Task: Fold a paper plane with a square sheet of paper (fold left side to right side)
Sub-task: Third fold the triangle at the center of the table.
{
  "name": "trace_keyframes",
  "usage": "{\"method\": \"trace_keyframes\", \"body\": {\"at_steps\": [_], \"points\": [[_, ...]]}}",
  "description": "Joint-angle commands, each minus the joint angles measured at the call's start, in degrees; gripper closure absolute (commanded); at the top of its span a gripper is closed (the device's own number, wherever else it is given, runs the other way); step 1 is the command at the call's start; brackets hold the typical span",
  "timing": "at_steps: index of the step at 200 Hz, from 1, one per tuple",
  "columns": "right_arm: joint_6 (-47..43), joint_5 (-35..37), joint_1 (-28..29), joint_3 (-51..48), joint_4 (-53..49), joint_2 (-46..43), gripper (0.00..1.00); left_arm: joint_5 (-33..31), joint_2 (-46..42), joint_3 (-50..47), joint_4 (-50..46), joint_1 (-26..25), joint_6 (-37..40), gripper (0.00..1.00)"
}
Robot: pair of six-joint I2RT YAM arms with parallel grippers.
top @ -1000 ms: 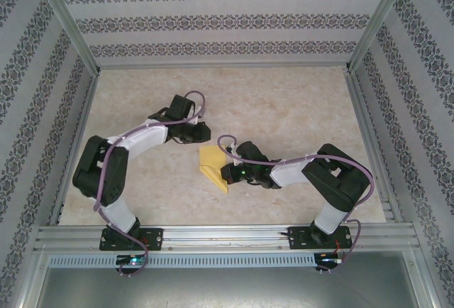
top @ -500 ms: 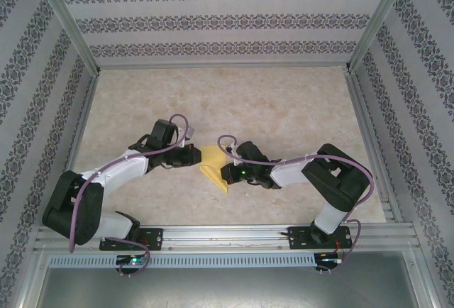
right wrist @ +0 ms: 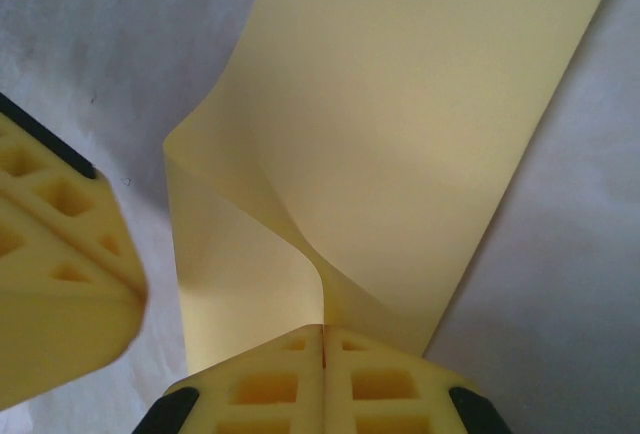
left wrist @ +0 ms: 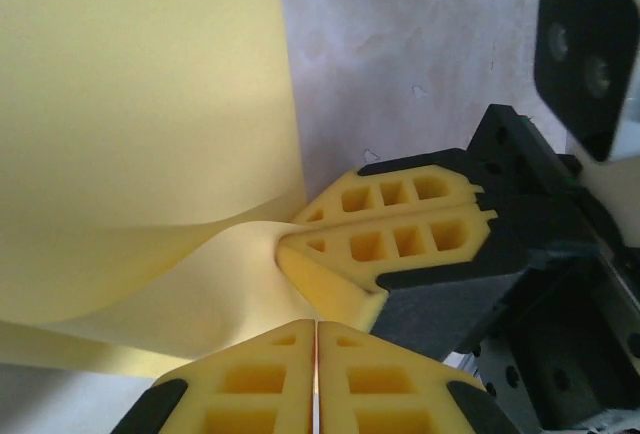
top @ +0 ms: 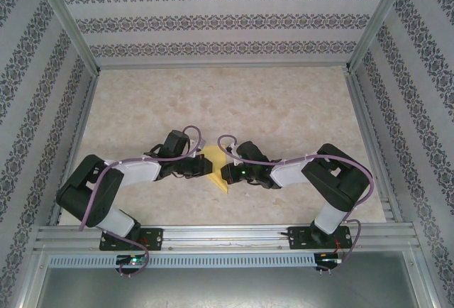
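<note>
The square sheet of paper (top: pixel 211 157) is yellow, partly folded over, and lies mid-table between both grippers. My right gripper (top: pixel 225 173) is shut on its near right edge. In the right wrist view a raised ridge of the paper (right wrist: pixel 420 104) runs straight into the closed right gripper (right wrist: pixel 323 330). My left gripper (top: pixel 201 167) is shut, its tips against the paper's left side. In the left wrist view the closed left gripper (left wrist: pixel 316 326) rests at the sheet (left wrist: pixel 140 104), with no paper seen between its fingers. The right gripper's fingers (left wrist: pixel 400 244) pinch the sheet just beyond.
The marbled tabletop (top: pixel 284 102) has open room behind and to both sides of the paper. Aluminium rails (top: pixel 227 235) run along the near edge and patterned walls (top: pixel 220 20) enclose the back and sides. The left gripper's finger (right wrist: pixel 60 254) sits close beside the right one.
My left arm swung down and right from behind the paper until its shut gripper reached the sheet's left side. The right gripper kept holding the paper in place.
</note>
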Motion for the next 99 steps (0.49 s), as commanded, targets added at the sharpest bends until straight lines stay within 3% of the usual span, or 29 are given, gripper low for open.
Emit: {"method": "trace_keyframes", "body": {"at_steps": [1,99], "points": [[-0.23,1.53,0.02,-1.71,-5.92,3.31,1.0,-0.12,1.43,1.29,4.41,-0.69,-0.94,0.91],[-0.42,1.28,-0.23,-1.38,-6.01,3.89,1.0,-1.52,5.7,0.77,5.86,-0.69,-0.25,0.91]]}}
